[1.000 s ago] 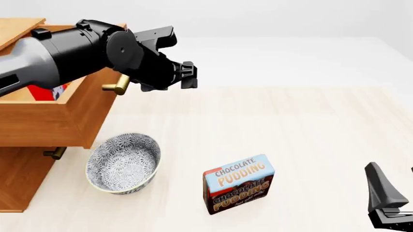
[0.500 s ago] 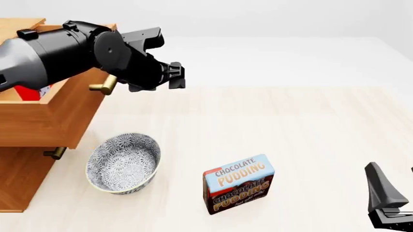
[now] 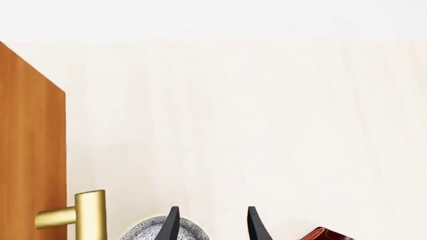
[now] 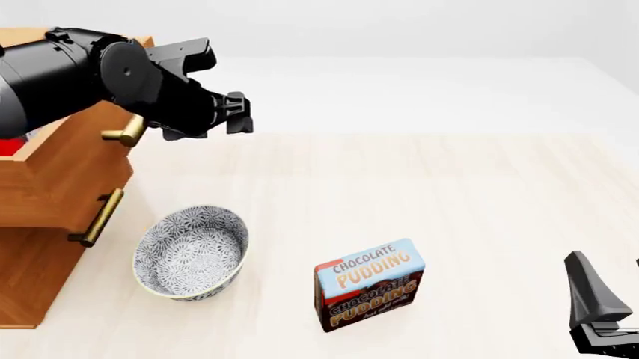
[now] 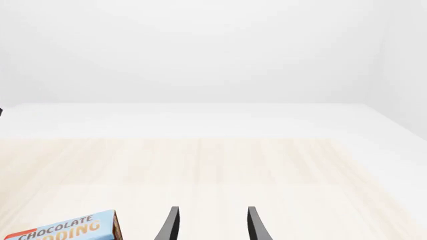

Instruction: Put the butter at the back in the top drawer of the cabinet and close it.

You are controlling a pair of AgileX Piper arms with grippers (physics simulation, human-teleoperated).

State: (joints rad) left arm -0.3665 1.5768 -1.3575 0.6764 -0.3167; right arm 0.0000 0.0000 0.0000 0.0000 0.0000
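Observation:
The cabinet [image 4: 35, 277] stands at the left edge of the front view. Its top drawer [image 4: 70, 168] juts out a short way, brass handle [image 4: 125, 134] facing right. A red sliver of the butter [image 4: 12, 143] shows inside the drawer; the left arm hides the rest. My left gripper [image 4: 238, 112] hovers just right of that handle, open and holding nothing. The left wrist view shows the drawer front [image 3: 33, 150], the handle [image 3: 87, 215] and the open left gripper [image 3: 212, 227]. My right gripper [image 4: 599, 314] rests at the near right, open [image 5: 210, 225] and empty.
A patterned bowl [image 4: 190, 253] sits in front of the cabinet, under the drawer's edge. The Chocolate Pudding box [image 4: 370, 284] stands right of the bowl, also in the right wrist view [image 5: 60, 231]. The bottom drawer's handle [image 4: 97, 218] shows below the top drawer.
The left arm has moved left and the top drawer has slid well into the cabinet with it, uncovering the bottom drawer's handle. The right arm has not moved.

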